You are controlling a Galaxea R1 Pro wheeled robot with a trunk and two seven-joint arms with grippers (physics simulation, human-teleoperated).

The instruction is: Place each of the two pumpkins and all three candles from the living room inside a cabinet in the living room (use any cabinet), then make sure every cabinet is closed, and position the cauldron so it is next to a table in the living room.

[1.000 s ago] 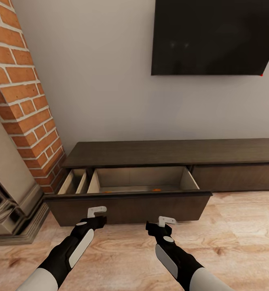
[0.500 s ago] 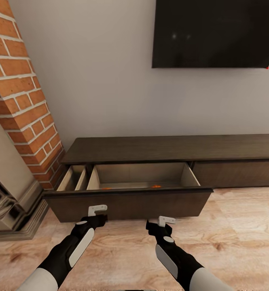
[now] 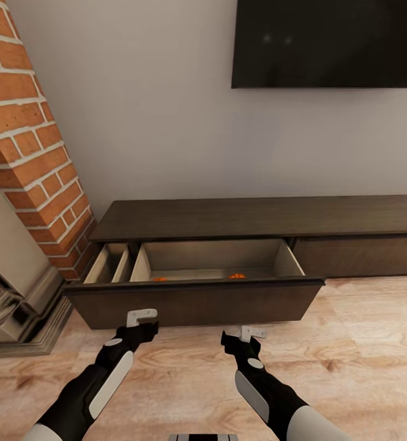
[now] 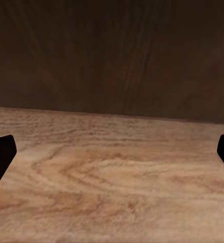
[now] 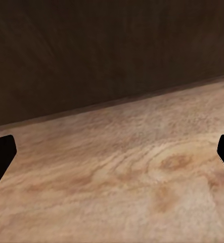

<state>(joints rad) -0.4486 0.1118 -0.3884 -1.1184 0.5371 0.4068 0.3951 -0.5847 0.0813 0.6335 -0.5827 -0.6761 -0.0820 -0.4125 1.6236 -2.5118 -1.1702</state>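
Head view, left to right: brick column (image 3: 29, 147), then cabinet (image 3: 258, 217) with one drawer (image 3: 194, 301) pulled open, two orange specks of pumpkins (image 3: 237, 276) just peeking over its front, and a dark screen (image 3: 328, 43) on the wall above. Left gripper (image 3: 141, 317) and right gripper (image 3: 250, 334) both empty with fingers spread, poised low over the floor (image 3: 362, 343) just short of the drawer front. Likely the closing step; next, press forward squarely with both until shut.
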